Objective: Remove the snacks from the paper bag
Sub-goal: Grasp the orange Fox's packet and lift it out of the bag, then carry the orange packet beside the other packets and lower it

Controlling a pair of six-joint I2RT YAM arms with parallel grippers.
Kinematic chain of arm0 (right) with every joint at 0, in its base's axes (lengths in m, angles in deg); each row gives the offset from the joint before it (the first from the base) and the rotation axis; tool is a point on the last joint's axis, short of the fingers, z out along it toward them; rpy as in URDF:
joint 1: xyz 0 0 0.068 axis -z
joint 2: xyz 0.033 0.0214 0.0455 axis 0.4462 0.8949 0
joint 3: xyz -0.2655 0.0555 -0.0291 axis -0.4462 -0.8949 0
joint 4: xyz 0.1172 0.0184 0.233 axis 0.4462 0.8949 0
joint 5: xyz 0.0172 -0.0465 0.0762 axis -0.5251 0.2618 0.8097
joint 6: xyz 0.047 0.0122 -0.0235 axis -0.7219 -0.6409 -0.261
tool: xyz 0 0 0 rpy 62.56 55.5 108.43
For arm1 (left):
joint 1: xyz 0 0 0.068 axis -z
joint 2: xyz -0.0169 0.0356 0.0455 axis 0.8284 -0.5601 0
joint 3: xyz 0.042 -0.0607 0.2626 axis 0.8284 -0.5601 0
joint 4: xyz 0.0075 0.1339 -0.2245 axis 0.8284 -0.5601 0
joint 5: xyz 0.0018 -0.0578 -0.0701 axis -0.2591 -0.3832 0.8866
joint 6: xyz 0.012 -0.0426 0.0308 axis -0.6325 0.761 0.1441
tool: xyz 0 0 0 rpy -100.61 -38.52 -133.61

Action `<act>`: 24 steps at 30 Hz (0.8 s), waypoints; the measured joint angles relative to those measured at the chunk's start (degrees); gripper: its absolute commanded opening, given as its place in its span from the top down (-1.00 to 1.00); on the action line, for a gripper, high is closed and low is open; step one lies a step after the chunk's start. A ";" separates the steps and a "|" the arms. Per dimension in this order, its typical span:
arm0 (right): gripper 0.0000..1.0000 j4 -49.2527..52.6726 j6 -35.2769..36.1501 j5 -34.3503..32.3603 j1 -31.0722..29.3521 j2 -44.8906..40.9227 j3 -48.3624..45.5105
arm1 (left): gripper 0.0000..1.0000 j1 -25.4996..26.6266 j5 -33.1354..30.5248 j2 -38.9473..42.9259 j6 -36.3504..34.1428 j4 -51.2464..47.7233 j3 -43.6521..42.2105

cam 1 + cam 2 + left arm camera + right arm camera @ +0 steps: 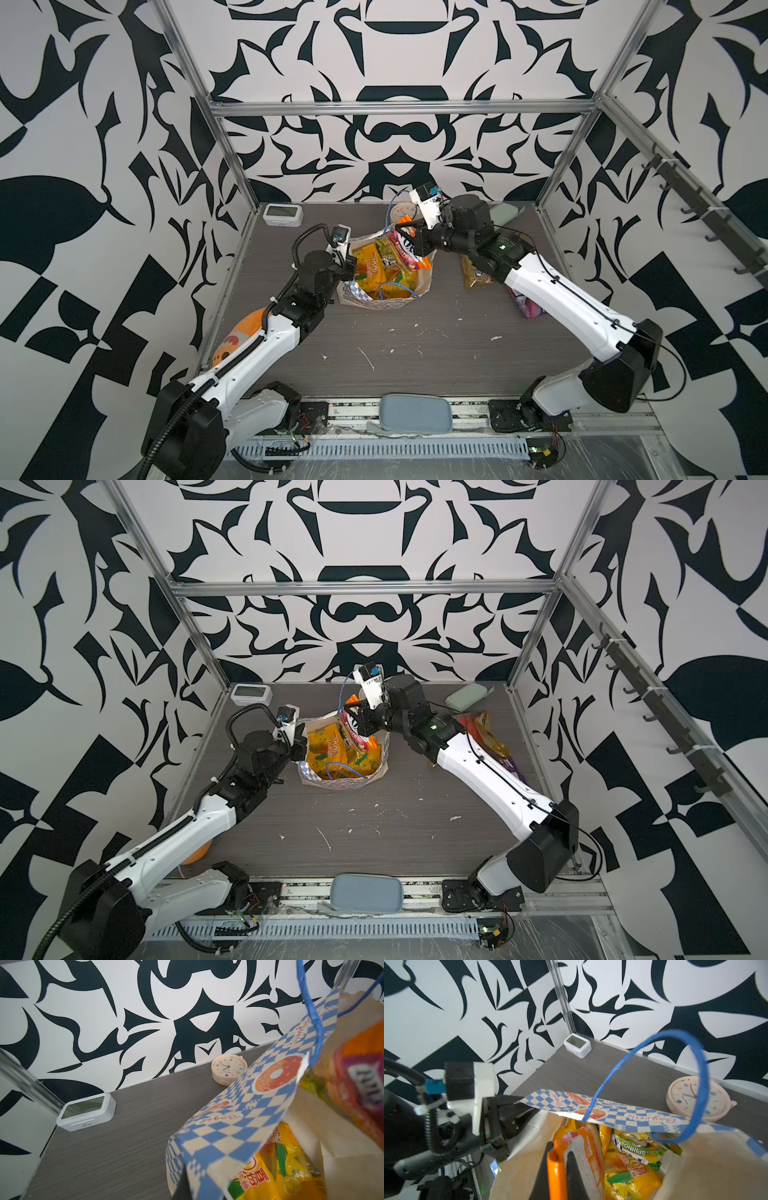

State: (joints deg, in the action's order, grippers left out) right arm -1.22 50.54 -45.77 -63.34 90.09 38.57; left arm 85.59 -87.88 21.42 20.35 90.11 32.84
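Snacks: mostly inside the paper bag (386, 301) at mid-table; at least three lying out on the table (415, 345) to its right.
Near edge: grey-blue pad (415, 411), centred, lying flat.
Near left: orange plush fish (237, 336), partly under the left arm (257, 353).
Purple packet (527, 306): flat on the table right of the bag, well apart from it, half hidden by the right arm (561, 299).
Yellow-brown packet (473, 272): just beyond the purple one and closer to the bag, also partly under the right arm.
Paper bag: upright at mid-table, mouth open, blue-and-white checked band round the rim; one blue cord handle (704, 1084) arching up at the far side, another drooping into the mouth at the near side.
In the bag: yellow-orange packet (368, 259) on the left side, green-yellow packet (385, 255) just right of it, more yellow wrapping lower down.
Left tool (353, 265): pressed together on the bag's left rim, pinching the paper.
Right tool (559, 1153): pinching the top edge of the pink-orange packet (409, 251), which stands tilted, partway above the rim at the bag's far right.
Far left: white digital clock (282, 214) in the corner.
Far centre: round cream clock (228, 1069) on the table behind the bag.
Far right: mint green case (467, 696) close to the back wall.
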 measured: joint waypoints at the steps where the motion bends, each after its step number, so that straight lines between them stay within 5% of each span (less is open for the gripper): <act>1: 1.00 0.09 -0.50 0.24 0.57 -0.70 0.44 | 1.00 0.00 -0.09 0.00 0.02 0.00 0.00; 17: 1.00 7.67 -5.79 -4.39 13.38 -17.11 -2.64 | 1.00 0.17 -3.28 -0.90 0.96 0.11 0.52; 24: 1.00 11.02 -7.26 -3.48 16.76 -17.31 -15.87 | 1.00 0.17 -3.54 -1.62 1.68 0.70 0.63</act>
State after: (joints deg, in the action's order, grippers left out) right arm 9.79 43.29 -49.24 -46.58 72.78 22.70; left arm 85.76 -91.42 19.80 22.04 90.81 33.47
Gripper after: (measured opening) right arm 0.054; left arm 0.038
